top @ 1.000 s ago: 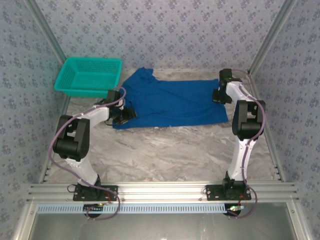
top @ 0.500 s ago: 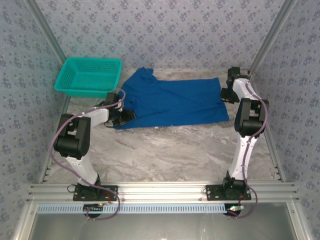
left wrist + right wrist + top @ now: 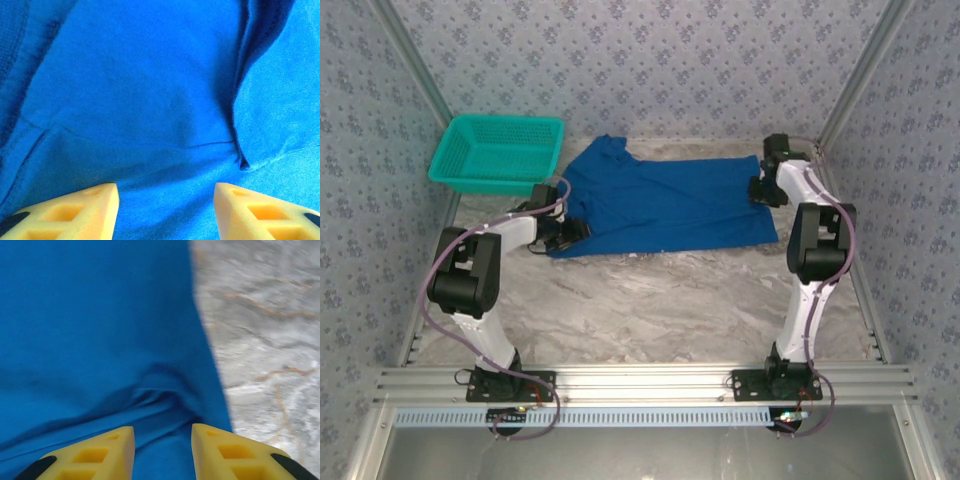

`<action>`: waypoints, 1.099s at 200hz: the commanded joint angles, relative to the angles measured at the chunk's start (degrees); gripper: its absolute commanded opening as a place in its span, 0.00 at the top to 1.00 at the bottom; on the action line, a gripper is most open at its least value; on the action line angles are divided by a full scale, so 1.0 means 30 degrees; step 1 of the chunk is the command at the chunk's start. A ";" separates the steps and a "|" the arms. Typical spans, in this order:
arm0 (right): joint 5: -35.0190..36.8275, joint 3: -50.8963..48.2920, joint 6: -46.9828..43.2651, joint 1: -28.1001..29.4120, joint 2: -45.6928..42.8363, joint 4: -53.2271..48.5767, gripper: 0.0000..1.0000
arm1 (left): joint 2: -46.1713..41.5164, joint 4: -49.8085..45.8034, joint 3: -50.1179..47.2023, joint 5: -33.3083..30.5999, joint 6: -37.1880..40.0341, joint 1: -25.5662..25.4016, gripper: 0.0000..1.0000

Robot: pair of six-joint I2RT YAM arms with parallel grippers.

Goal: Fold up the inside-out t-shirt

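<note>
Right jaws spreading, seemingly releasing t-shirt (image 3: pixel 90 330) edge just ahead | left jaws hovering apart above it | fold pausing

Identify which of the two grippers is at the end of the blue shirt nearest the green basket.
The left gripper: it sits at the shirt's left end, close to the basket, while the right gripper is at the opposite end.

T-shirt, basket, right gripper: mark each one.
T-shirt (image 3: pixel 660 205), top view, middle of the blue cloth.
Basket (image 3: pixel 480 182), top view, its near wall.
Right gripper (image 3: pixel 162 437), right wrist view, midway between its yellow tips.
</note>
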 commanded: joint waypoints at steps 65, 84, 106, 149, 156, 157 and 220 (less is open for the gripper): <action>0.1870 0.3231 -0.3000 0.0310 0.2646 -0.2954 0.54 | 0.0570 -0.0962 0.0643 0.0286 0.0527 0.0121 0.46; 0.2097 0.3898 -0.3253 0.0265 0.3334 -0.3872 0.54 | 0.0602 -0.0980 0.0651 0.0284 0.0593 0.0114 0.47; 0.2365 0.4094 -0.3268 0.0274 0.3822 -0.4149 0.55 | 0.0632 -0.0991 0.0644 0.0274 0.0615 0.0121 0.47; 0.3178 0.4850 -0.3144 0.0213 0.4182 -0.4528 0.64 | 0.0687 -0.0988 0.0636 0.0287 0.0645 0.0150 0.47; 0.3577 0.4973 -0.3161 0.0193 0.4211 -0.4582 0.66 | 0.0676 -0.0995 0.0636 0.0287 0.0659 0.0165 0.46; 0.3617 0.4988 -0.3168 0.0179 0.4212 -0.4587 0.67 | 0.0684 -0.0995 0.0640 0.0288 0.0652 0.0158 0.47; 0.4026 0.5706 -0.1386 -0.1533 0.4771 -0.4114 0.90 | 0.0632 -0.0988 0.0380 0.0246 0.0749 0.0180 0.46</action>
